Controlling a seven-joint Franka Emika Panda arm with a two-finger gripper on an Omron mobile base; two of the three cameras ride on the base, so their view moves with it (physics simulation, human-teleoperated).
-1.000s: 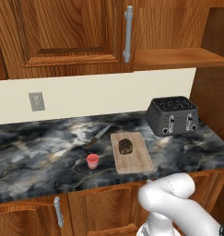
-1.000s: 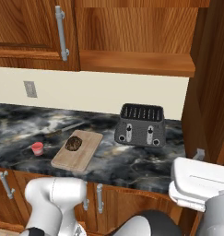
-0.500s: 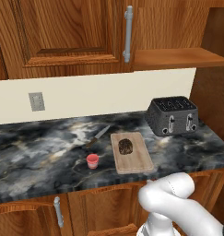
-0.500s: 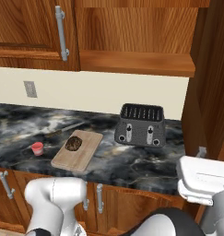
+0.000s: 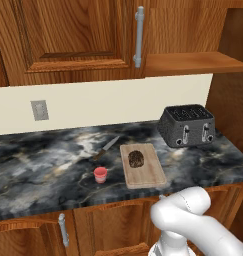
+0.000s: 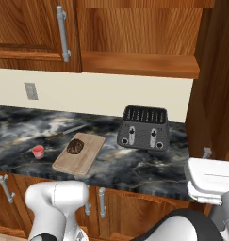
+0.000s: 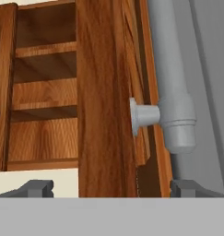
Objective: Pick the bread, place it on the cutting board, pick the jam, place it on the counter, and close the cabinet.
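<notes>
Cream wall [image 5: 103,102] with grey outlet plate [image 5: 39,110]; reddish wood lower cabinets [image 5: 33,235]; light seemingly even.

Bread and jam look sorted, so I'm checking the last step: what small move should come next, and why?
Probably push the open cabinet door toward shut. The bread sits on the cutting board, the jam on the counter, and the hand view looks at the door's edge and handle, shelves exposed.

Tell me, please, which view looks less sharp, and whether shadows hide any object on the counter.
Hand view: the cabinet door and its handle are very close and look soft. Both base views: even light, no glare; the bread, the jam and the toaster stay clearly visible.
</notes>
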